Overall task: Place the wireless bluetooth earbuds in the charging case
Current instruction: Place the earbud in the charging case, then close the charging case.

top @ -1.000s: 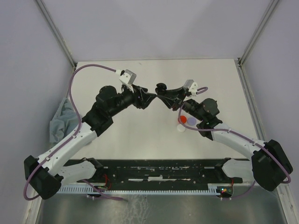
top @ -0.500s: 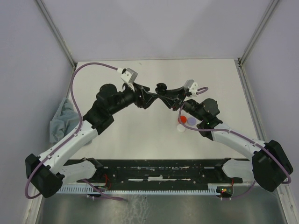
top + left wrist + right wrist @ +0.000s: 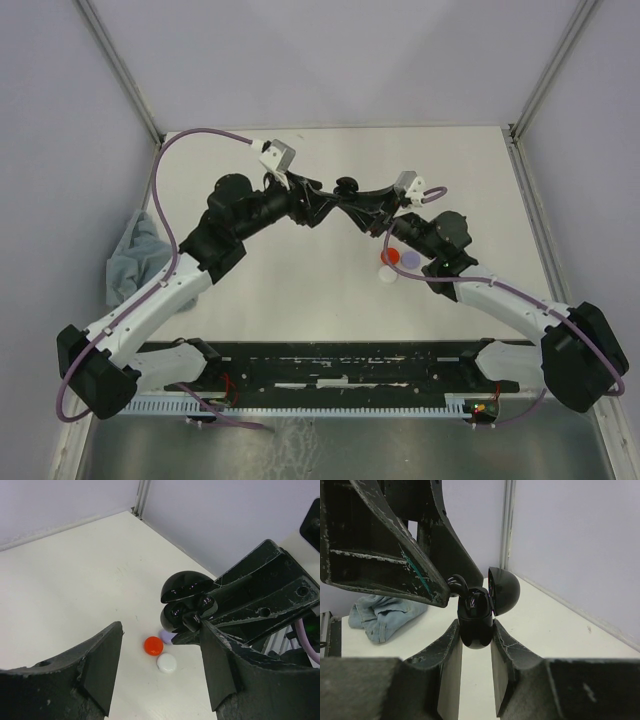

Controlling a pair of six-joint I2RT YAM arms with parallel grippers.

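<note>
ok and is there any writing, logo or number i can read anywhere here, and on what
None can be read. The black charging case in the right gripper is plain gloss; the red case, white case and lavender case on the table bear no print. The teal streak on the left gripper is a scuff, not lettering.
</note>
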